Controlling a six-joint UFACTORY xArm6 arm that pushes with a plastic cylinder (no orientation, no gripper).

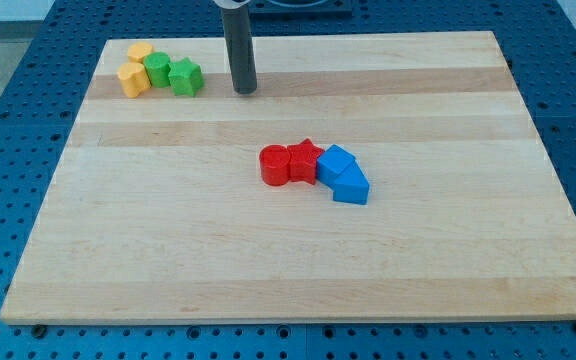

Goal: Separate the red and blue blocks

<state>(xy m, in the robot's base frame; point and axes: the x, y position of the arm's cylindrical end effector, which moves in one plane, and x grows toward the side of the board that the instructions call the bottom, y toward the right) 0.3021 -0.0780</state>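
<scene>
Near the board's middle, a red cylinder (275,166) touches a red star (305,160) on its right. The star touches a blue cube-like block (335,163), which touches a blue block with a sloped top (351,185) at its lower right. The four form one joined row. My tip (245,90) is near the view's top, above and left of the red blocks, well apart from them and just right of the green blocks.
At the top left corner of the wooden board (288,260), two yellow blocks (134,76) (140,52) touch a green block (158,70), which touches a green star (185,77). A blue perforated table surrounds the board.
</scene>
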